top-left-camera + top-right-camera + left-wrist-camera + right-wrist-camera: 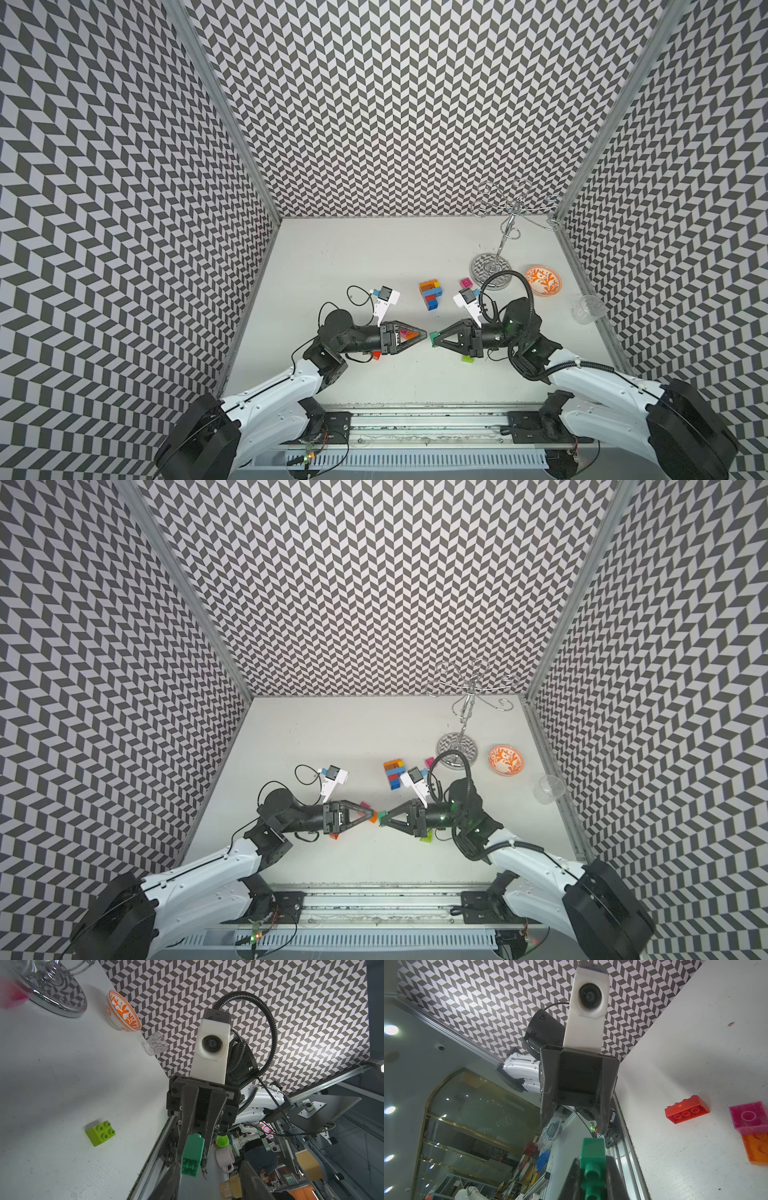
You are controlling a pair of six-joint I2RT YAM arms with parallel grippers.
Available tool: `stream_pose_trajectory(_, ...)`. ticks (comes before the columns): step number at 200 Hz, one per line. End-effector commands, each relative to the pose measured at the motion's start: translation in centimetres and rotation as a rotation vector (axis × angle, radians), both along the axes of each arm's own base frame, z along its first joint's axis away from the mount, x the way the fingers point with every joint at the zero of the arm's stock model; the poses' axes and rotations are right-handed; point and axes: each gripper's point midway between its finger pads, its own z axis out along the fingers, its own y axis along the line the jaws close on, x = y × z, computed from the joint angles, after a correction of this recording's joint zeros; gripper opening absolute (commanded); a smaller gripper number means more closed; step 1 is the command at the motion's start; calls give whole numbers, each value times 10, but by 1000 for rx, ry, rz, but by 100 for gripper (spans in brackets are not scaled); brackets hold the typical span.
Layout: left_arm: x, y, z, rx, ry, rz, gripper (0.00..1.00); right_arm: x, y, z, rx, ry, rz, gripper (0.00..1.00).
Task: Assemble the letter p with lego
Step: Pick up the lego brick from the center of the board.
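**Green brick held nose to nose over mid-table**

The right gripper [433, 338] is clamped on a green brick [192, 1155] and carries it above the white table [365, 257], near the middle. The brick's hollow underside points at the left gripper [424, 332], which faces it tip to tip. The left fingers [548, 1105] stand moderately apart with nothing clamped. In the left wrist view the brick's free end sits close beside one of those fingers, but contact cannot be told.

Below the left gripper lie a translucent pink brick [749, 1118] and an orange brick [756, 1149], their edges meeting. A red brick [687, 1111] lies near them but apart. A lime brick [100, 1133] rests under the right gripper's body, on the side toward the front rail [415, 409].

Behind the tips, a multicoloured brick stack [431, 293] lies flat, well inside the table. A magenta brick [466, 283] lies to its right, just beside the chrome stand [491, 266]. An orange-patterned bowl [543, 280] and a clear cup [589, 308] stand near the right edge.

Open white surface runs from the stack back to the rear wall and out to the left wall. A bare strip also separates the grippers from the front rail.
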Motion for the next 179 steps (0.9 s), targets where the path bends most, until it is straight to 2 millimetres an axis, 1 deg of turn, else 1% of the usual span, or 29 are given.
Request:
stream_pose_trajectory(1, 3, -1, 1, -3, -35, 20, 56, -1, 1, 18, 57, -54, 20, 0)
stream_pose_trajectory(10, 3, -2, 1, -3, -39, 21, 58, -2, 1, 18, 60, -52, 24, 0)
stream_pose_trajectory(36, 4, -3, -1, 3, -44, 24, 58, -5, 2, 19, 63, -47, 42, 0)
stream_pose_trajectory(72, 1, -9, 0, -4, -57, 3, 53, -7, 5, 15, 59, -30, 58, 0)
stream_pose_trajectory(123, -2, -12, -3, -3, -58, -7, 36, -4, 8, 14, 64, -12, 56, 0)
stream_pose_trajectory(148, -3, -12, -4, -3, -59, -7, 31, -3, 9, 14, 63, -7, 56, 0)
stream_pose_trajectory(170, -3, -13, -3, -6, -61, -11, 21, -2, 10, 14, 65, -6, 53, 0)
stream_pose_trajectory(179, -4, -13, -3, -9, -61, -13, 19, -2, 10, 14, 65, -5, 52, 0)
